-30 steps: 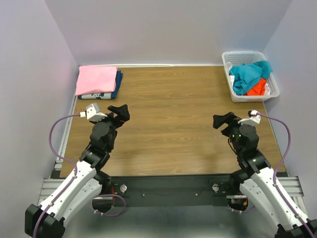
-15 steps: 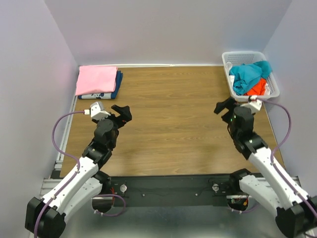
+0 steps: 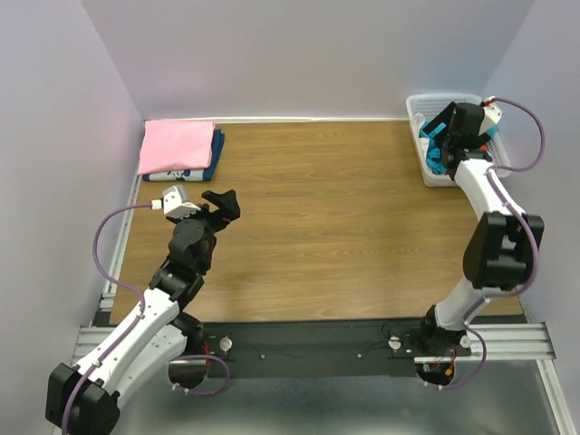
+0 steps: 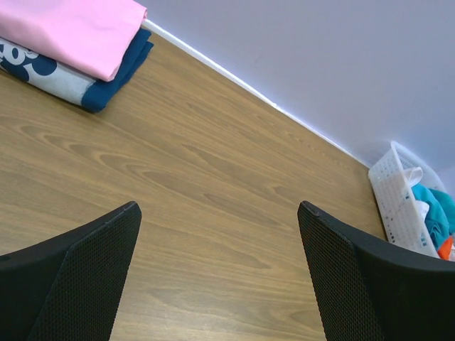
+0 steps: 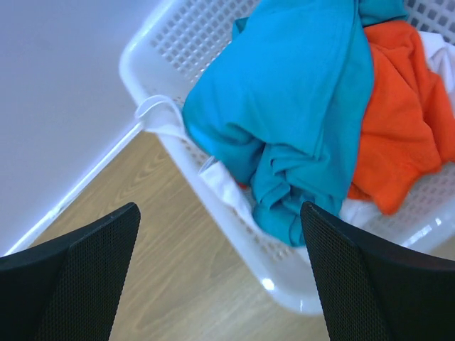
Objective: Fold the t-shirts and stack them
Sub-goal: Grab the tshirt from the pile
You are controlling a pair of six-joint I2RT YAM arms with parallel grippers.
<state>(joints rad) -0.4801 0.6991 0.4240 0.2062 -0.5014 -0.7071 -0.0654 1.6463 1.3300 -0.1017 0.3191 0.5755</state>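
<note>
In far-right basket (image 5: 165,44), teal shirt (image 5: 298,106) seen crumpled atop orange-red shirt (image 5: 402,128), white cloth (image 5: 226,186) beneath. At far-left table (image 3: 317,227) corner, pink shirt (image 3: 177,145) stacked folded on dark blue printed shirt (image 4: 39,67). Right gripper (image 5: 219,209) poised above basket, fingers spread, nothing pinched. Left gripper (image 4: 218,206) poised over near-left table, fingers spread, nothing pinched.
</note>
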